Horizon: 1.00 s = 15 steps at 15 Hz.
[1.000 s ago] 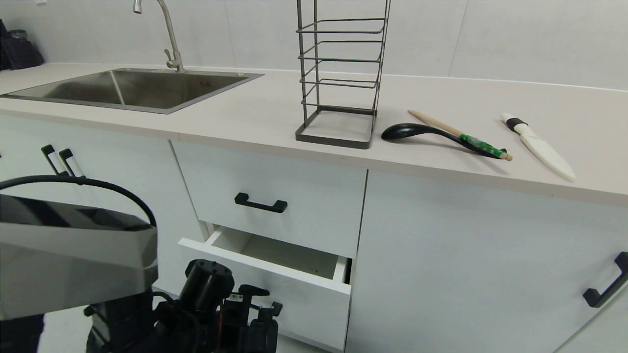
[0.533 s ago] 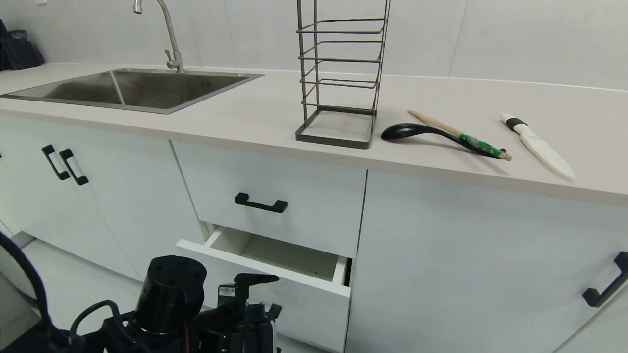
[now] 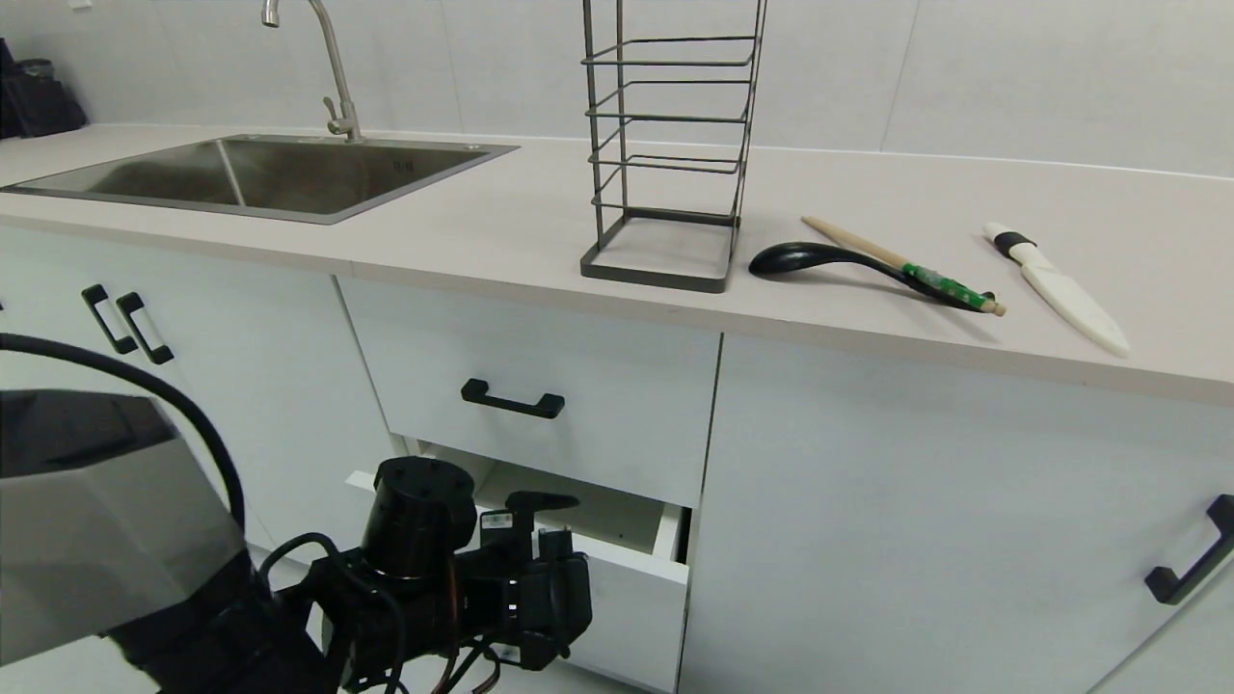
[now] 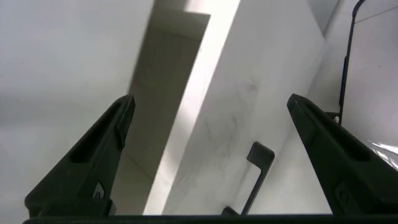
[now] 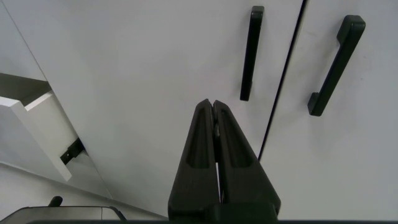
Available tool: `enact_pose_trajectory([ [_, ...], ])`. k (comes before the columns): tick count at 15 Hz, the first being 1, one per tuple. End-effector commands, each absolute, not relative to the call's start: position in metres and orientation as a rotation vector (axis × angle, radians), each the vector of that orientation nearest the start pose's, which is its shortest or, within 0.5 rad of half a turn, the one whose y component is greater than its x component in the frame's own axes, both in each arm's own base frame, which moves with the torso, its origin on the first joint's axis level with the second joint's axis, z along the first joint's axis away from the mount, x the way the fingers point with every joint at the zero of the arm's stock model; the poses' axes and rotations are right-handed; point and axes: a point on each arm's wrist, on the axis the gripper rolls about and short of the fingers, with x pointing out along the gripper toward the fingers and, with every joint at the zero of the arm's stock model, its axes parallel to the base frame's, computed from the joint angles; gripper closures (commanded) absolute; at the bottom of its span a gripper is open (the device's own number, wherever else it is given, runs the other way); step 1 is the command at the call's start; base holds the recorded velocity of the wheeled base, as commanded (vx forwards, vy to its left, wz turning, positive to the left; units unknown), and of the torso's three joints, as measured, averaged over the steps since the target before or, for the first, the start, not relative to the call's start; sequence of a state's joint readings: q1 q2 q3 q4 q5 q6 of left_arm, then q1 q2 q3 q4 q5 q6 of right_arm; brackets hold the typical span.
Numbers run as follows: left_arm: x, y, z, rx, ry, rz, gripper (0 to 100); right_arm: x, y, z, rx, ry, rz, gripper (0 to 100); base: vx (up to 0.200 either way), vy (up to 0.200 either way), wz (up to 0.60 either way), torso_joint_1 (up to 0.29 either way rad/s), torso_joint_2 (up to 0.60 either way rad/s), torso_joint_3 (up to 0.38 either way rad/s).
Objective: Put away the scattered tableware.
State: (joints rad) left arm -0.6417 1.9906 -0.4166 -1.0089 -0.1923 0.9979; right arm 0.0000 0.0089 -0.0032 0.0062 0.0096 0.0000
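Hovering at lower centre of the head view, left gripper (image 4: 211, 102), jaws spread wide, faces the open drawer (image 3: 636, 607). Right gripper (image 5: 214, 112) is clenched and empty before cupboard doors. Black ladle (image 3: 839, 260), wooden stick (image 3: 853, 243) and white knife (image 3: 1065, 294) lie on the bench (image 3: 482, 231), right of frame: likely light, stiff, smooth; take mid-handle. Since the earlier frame, left arm has risen toward the drawer; tableware unmoved.
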Motion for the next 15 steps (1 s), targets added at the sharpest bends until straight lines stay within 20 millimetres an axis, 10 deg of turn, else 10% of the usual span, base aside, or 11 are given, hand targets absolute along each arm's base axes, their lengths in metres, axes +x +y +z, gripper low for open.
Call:
enact_pose_trajectory([
  [1,0.232,-0.179,0.022,1.052,0.179,-1.063,0,-0.022,0.0,0.076,0.0,0.012,0.011,100,0.0,0.0,0.0,0.0,0.0,0.0],
  [15,0.151,-0.129,0.05,1.067,0.191,-1.098,0,-0.022,0.0,0.076,0.0,0.012,0.009,100,0.0,0.0,0.0,0.0,0.0,0.0],
])
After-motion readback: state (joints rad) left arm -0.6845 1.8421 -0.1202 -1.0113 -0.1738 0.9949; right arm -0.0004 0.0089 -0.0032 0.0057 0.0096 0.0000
